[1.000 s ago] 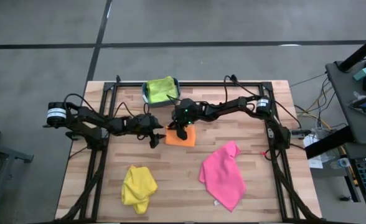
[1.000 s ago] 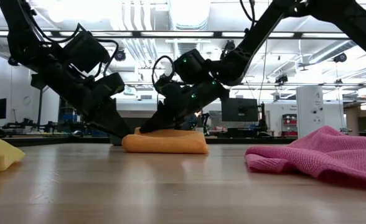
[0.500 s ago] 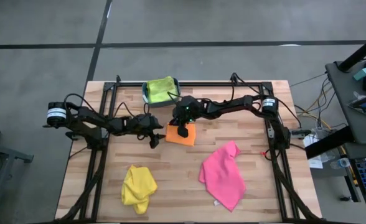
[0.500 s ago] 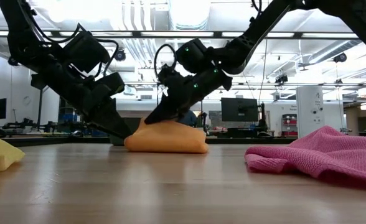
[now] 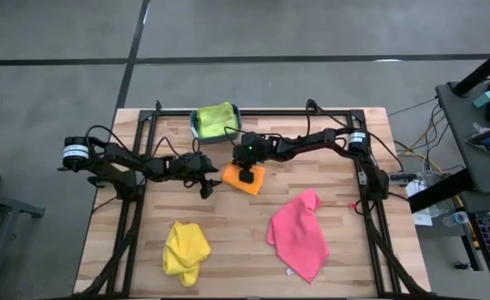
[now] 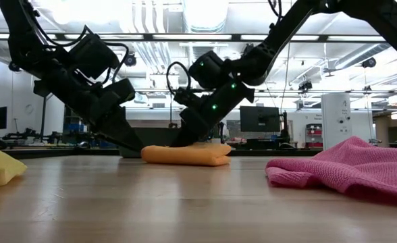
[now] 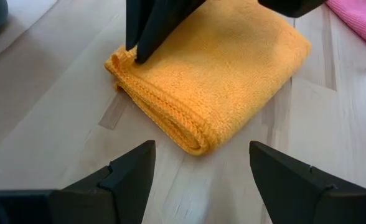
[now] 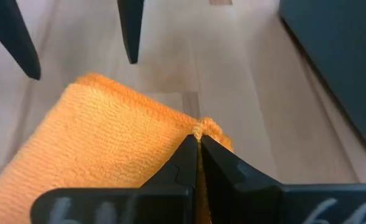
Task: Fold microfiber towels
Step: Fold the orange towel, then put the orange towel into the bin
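Pinching a corner of the folded orange microfiber towel [image 5: 243,178], the right gripper [image 8: 197,146] has its two dark fingers pressed together on a small tuft of cloth at the towel's edge. The towel lies flat near the middle of the pale wooden table [image 5: 345,250], just in front of the teal rectangular plastic bin [image 5: 194,125] that carries a lime green cloth [image 5: 216,119]. The left gripper [image 7: 198,168] waits just beside the towel's folded side with its fingers spread apart, holding nothing. Being a soft, light, plush cloth, the towel will likely sag and slump if lifted by one point, so a corner or hem pinched firmly, with the far side steadied, looks the better hold. In the high view its long axis runs roughly across the table, tilted slightly, with the rounded fold facing the left gripper. A crumpled yellow cloth [image 5: 185,248] and a spread pink cloth [image 5: 299,236] lie well apart nearer the front edge, not yet folded.
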### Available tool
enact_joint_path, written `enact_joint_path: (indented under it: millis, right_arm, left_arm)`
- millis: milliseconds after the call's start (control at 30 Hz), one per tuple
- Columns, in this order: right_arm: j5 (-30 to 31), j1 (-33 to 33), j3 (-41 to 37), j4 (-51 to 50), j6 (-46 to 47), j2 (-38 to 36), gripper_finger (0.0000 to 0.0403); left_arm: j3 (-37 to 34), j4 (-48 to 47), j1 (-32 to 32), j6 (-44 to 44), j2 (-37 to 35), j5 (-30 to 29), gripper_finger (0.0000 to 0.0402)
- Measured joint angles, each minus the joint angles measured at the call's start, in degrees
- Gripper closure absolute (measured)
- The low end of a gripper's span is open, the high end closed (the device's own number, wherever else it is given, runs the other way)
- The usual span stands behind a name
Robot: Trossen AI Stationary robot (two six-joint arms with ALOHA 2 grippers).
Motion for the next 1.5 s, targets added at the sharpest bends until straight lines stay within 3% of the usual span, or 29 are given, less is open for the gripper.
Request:
enact_joint_path:
  millis: [333,700,967,1167,1500]
  right_arm:
    - [0.04,0.00,0.02,0.11,-0.41,1.07,0.0381]
    - [0.16,-0.02,0.43,-2.80,0.21,-0.43,0.0280]
    - [0.16,-0.02,1.79,-12.62,2.85,-5.95,0.0241]
    - [0.17,2.00,0.30,-20.12,4.12,-12.85,0.0249]
    - [0.02,11.91,-7.47,-21.56,9.30,-18.56,0.0319]
  left_arm:
    - [-0.01,0.04,0.00,-0.13,0.00,0.00,0.0158]
    - [-0.01,2.88,0.00,-0.24,0.01,-0.04,0.0158]
    - [1.34,3.78,-0.06,0.68,-0.39,0.41,0.0158]
    - [1.59,4.62,-0.15,0.25,1.00,0.45,0.0158]
    - [1.06,6.10,-0.90,-3.54,6.26,2.12,0.0158]
